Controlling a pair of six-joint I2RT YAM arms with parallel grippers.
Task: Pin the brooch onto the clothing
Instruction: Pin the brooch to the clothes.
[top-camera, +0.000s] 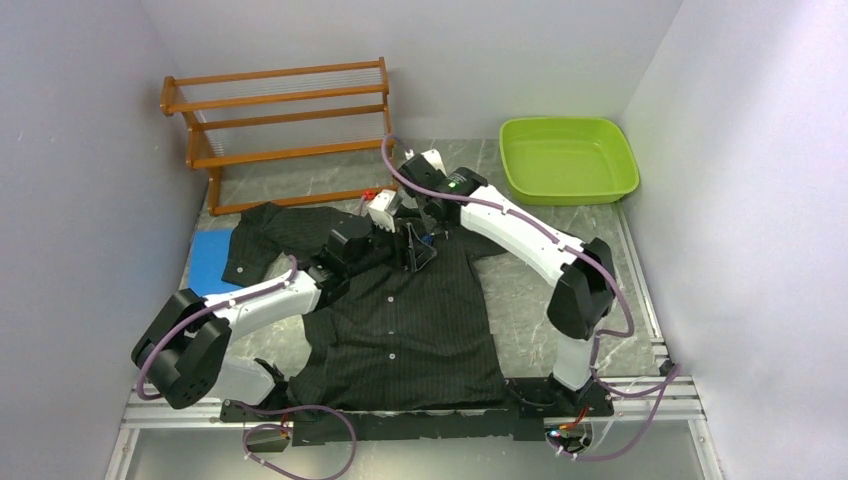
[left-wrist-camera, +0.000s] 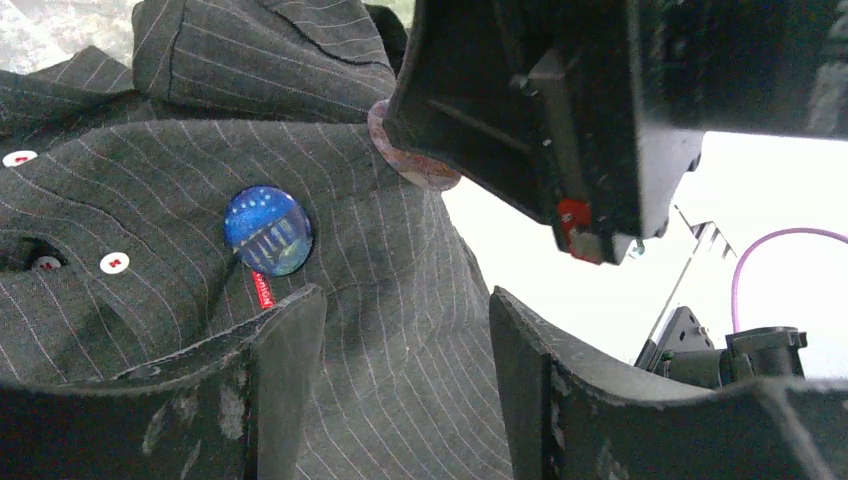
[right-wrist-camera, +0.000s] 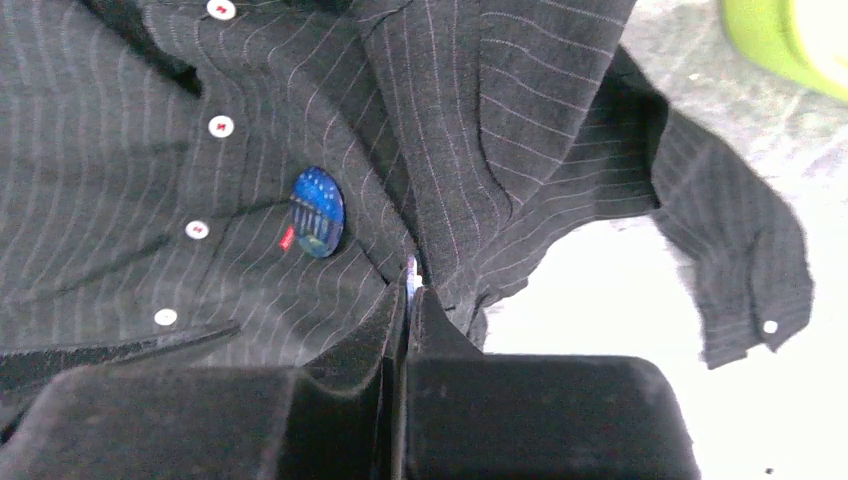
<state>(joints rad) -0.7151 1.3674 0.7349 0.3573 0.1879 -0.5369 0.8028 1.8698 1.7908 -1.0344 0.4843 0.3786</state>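
The clothing (top-camera: 400, 320), a black pinstriped shirt with white buttons, lies spread on the table, collar toward the back. A round blue brooch (left-wrist-camera: 267, 230) with a small red tag sits on its chest beside the button row; the right wrist view also shows the brooch (right-wrist-camera: 319, 212). My left gripper (left-wrist-camera: 405, 340) is open just below the brooch, its fingers (left-wrist-camera: 285, 370) astride shirt fabric, holding nothing. My right gripper (right-wrist-camera: 410, 290) is shut on a thin pale round disc (left-wrist-camera: 415, 165), at a raised fold of the shirt. Whether cloth is pinched too is unclear.
A wooden rack (top-camera: 280, 130) stands at the back left and a green tub (top-camera: 568, 158) at the back right. A blue pad (top-camera: 212, 260) lies by the shirt's left sleeve. Walls close in on both sides. The two grippers are very near each other over the chest.
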